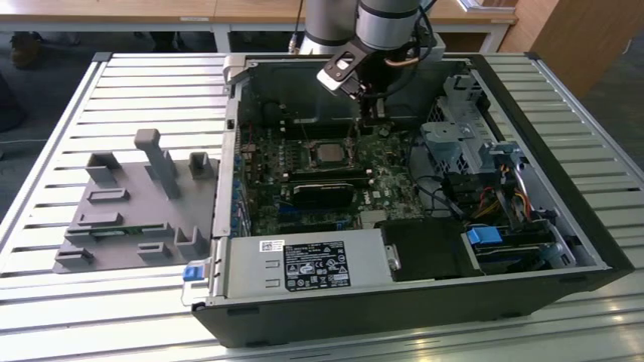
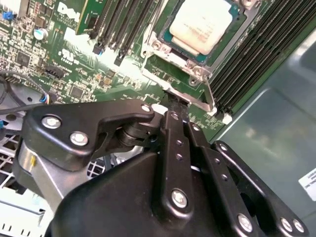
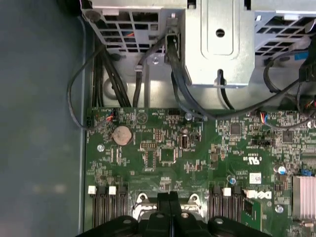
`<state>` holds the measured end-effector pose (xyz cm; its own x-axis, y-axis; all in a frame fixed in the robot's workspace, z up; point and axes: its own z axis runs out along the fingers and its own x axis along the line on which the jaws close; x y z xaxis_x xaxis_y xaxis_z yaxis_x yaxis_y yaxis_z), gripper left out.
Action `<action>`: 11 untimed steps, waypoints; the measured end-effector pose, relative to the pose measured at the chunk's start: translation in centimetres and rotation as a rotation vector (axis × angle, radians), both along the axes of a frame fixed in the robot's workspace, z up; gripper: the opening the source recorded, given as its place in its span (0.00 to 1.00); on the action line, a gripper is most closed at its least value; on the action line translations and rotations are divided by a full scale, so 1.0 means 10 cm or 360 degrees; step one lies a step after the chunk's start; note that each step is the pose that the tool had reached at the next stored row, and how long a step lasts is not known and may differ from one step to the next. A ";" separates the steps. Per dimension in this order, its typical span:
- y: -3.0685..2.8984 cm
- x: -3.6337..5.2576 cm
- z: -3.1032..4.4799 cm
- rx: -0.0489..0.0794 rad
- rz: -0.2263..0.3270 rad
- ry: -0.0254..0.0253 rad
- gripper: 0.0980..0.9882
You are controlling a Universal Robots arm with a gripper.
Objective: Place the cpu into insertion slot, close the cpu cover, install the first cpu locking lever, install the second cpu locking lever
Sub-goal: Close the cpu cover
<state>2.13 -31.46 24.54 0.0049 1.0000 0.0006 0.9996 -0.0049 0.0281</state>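
The cpu [image 1: 327, 154] [image 2: 200, 22], a small square chip with a dull silver top, lies flat in the insertion slot [image 2: 174, 45] on the green motherboard inside the open computer case. The cpu cover [image 2: 152, 45], a thin silver frame, stands open beside the chip. A thin metal lever [image 2: 210, 96] runs along the socket's edge. My gripper [image 1: 375, 121] [image 2: 175, 106] [image 3: 170, 196] points down at the board beside the socket, on the exterior view's right of the chip. Its black fingers are pressed together, tips at the socket frame's edge; I see nothing between them.
A grey power-supply box [image 1: 302, 264] fills the case's near side. A metal drive cage [image 1: 458, 143] [image 3: 217, 44] and cables [image 3: 123, 74] stand on the exterior view's right. Long black memory slots [image 2: 118, 29] flank the socket. A grey fixture [image 1: 131, 204] sits on the slatted table.
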 end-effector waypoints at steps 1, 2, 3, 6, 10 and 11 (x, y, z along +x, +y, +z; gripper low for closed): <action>0.000 -0.008 0.000 0.0000 0.0000 0.00000 0.02; 0.000 -0.017 0.000 0.0000 0.0000 0.00000 0.02; 0.000 -0.022 0.000 0.0000 0.0000 0.00000 0.02; 0.000 -0.048 0.000 0.0000 0.0000 -0.00001 0.02; 0.000 -0.072 0.000 0.0000 0.0000 0.00000 0.02; 0.000 -0.081 0.000 0.0000 0.0000 0.00000 0.02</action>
<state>1.32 -31.46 24.54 0.0049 1.0000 0.0006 0.9996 -0.0049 0.0280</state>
